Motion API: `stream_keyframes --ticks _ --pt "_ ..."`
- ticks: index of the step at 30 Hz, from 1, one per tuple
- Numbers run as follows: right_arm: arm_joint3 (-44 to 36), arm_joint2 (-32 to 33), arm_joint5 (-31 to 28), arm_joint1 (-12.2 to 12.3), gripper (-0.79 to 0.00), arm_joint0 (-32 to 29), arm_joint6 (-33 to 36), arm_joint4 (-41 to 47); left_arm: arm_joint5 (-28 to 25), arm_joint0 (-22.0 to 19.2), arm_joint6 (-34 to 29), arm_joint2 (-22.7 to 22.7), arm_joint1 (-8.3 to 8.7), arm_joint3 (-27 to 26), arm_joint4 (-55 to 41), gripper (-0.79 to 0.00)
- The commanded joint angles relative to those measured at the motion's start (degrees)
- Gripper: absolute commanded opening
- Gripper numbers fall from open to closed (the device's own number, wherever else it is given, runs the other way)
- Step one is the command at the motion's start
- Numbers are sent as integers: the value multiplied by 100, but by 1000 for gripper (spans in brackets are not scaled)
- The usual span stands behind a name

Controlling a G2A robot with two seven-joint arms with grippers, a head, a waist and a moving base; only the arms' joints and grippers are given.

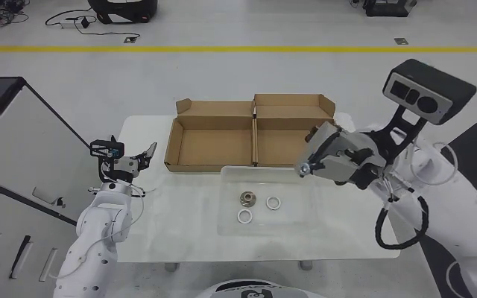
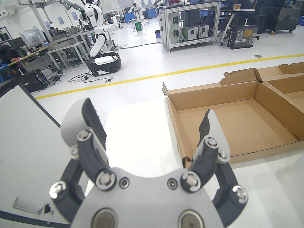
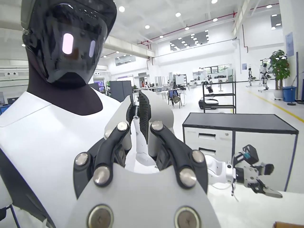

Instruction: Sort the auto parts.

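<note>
Top view: right claw [image 1: 304,170], clamped on a small threaded part [image 3: 135,113], hangs at the near wall of the right box [image 1: 277,147], floor just beyond; left claw [image 1: 147,153], spread wide, sits beside the left box [image 1: 212,147].

Arms apart: one gripper spread, one clamped.
The left gripper [image 2: 147,111] was held low at the left side, forearm raised, fingers wide apart and holding nothing. The right gripper [image 3: 138,100] was extended forward, turned inward, its pads pinched on a small threaded part [image 3: 135,112].
</note>
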Motion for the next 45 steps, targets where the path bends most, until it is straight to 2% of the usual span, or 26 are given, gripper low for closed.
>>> stream_keyframes --ticks 1,7,13,24,30,42,45 --pt "7 -13 -67 -46 -785 2 -88 44 0 0 0 0 0 0 0 0" --pt "-25 -158 -223 -224 -785 52 -305 157 0 0 0 0 0 0 0 0" --pt "102 -283 46 -372 -785 204 -141 -46 0 0 0 0 0 0 0 0" --pt "203 -29 810 -426 -785 363 865 -766 0 0 0 0 0 0 0 0" --pt "180 110 859 -448 -785 292 1059 -519 0 0 0 0 0 0 0 0" --pt "56 231 235 -566 -785 -146 765 705 0 0 0 0 0 0 0 0" --pt "56 231 235 -566 -785 -146 765 705 0 0 0 0 0 0 0 0"
